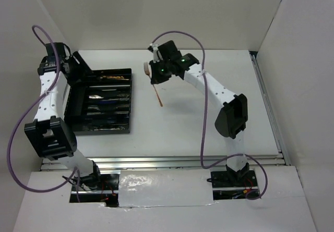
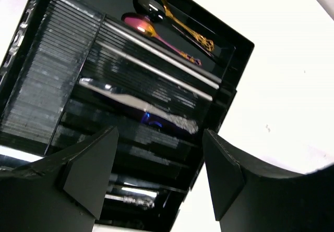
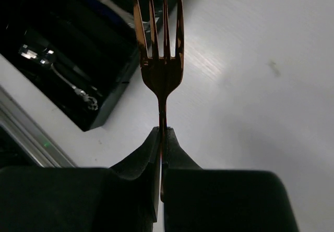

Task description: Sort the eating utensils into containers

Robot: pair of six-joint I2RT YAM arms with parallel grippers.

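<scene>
My right gripper [image 3: 163, 138] is shut on the neck of a copper-coloured fork [image 3: 160, 49], tines pointing away, held above the white table just right of the black tray [image 3: 102, 114]. In the top view the fork [image 1: 157, 95] hangs slanted below this gripper [image 1: 152, 77]. My left gripper [image 2: 159, 133] is open and empty over the tray [image 2: 229, 88], near its far left corner [image 1: 81, 68]. In the tray's compartments lie a gold-handled dark spoon [image 2: 182, 26], a pink-gold spoon [image 2: 151, 34], a silver knife [image 2: 141, 104] and a dark blue knife [image 2: 147, 119].
The tray [image 1: 129, 101] sits at the table's left, next to the left wall. White walls close in the left, back and right sides. A metal rail [image 1: 182, 161] runs along the near edge. A silver ornate handle [image 3: 68, 83] lies in a near compartment.
</scene>
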